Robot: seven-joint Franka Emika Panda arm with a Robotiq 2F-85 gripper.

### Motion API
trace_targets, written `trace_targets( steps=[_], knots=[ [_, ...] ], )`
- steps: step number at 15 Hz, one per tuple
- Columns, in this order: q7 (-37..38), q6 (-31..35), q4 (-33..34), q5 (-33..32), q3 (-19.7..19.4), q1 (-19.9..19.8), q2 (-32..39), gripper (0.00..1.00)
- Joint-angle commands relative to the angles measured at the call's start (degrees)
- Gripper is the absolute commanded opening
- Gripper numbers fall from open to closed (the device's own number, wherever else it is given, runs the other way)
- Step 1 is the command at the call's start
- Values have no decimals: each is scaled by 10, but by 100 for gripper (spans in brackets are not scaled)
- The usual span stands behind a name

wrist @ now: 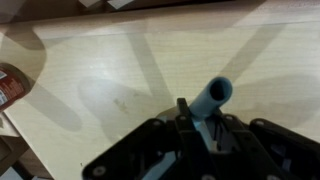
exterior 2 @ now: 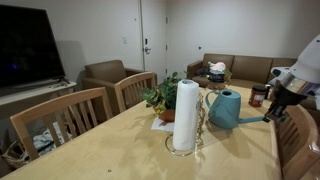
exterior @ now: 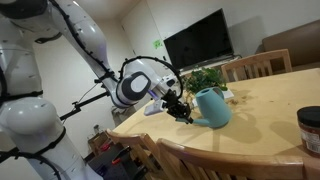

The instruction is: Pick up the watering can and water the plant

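The gripper [exterior: 186,109] is closed tight on the spout of the watering can [exterior: 212,107]. In the wrist view, a blue tube of the watering can [wrist: 216,98] sticks up from between the closed jaws at the bottom of the frame. So the grabbing part looks done.

The watering can is in the middle of an exterior view, on the table [exterior: 260,100] or just above it. I cannot tell if its bottom is off the wood. It stands almost straight up. It is not tipped to pour.

The plant [exterior 2: 163,96] sits in its orange pot, a little left of the middle of an exterior view. A paper towel roll [exterior 2: 185,115] stands just in front of it. The watering can is to the right of the roll, near the plant but not over it. Its spout seems to point away from the leaves.

A dark jar [exterior: 310,130] stands at the right edge of the frame, well away from the watering can.

I think most of the job is left. The watering can has to go up, move over the leaves, and tip. I see no water coming out.
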Motion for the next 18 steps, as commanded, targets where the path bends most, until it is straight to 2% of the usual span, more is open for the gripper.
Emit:
trace_targets(
  steps=[1, 3, 9, 11, 14, 16, 18],
  knots=[
    [16, 14, -9, 14, -15, 16, 8, 47],
    [19, 9, -10, 16, -12, 14, 7, 55],
    [16, 10, -8, 15, -24, 28, 14, 99],
    [14, 8, -7, 15, -36, 40, 14, 100],
    [9, 6, -9, 13, -85, 77, 0, 100],
    [9, 18, -8, 14, -144, 124, 0, 100],
    [3, 31, -9, 10, -188, 158, -6, 100]
  ],
)
